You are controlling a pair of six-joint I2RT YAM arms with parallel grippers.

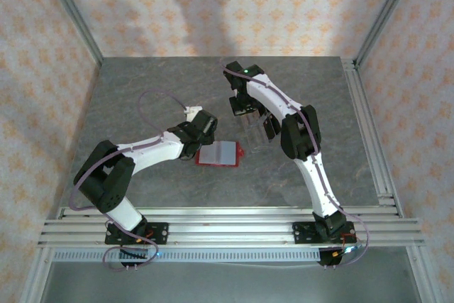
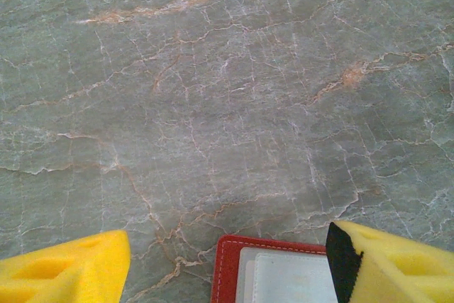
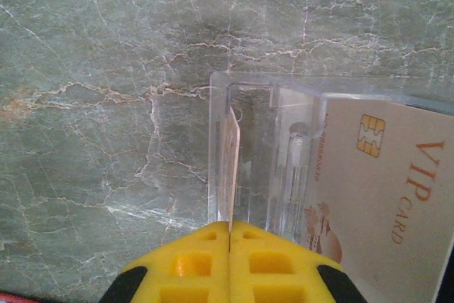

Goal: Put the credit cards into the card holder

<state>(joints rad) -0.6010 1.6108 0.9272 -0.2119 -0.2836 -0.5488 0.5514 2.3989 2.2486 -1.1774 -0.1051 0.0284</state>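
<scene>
The card holder (image 1: 221,154) lies open on the marble table, red with pale inner pockets. Its corner (image 2: 284,274) shows low between the yellow fingers (image 2: 71,267) of my left gripper (image 2: 228,238), which stands open just at the wallet's left edge (image 1: 200,141). My right gripper (image 3: 230,226) is shut on a thin credit card (image 3: 228,161), seen edge-on and standing upright inside a clear plastic stand (image 3: 241,83). A second credit card (image 3: 383,189), beige with a chip and "VIP CARD" lettering, leans in the same stand to the right. From above, the right gripper (image 1: 250,121) is behind the wallet.
The grey marble table (image 1: 142,97) is walled in by patterned panels with metal posts. An aluminium rail (image 1: 227,226) runs along the near edge, carrying both arm bases. A purple cable (image 1: 152,101) loops over the left arm.
</scene>
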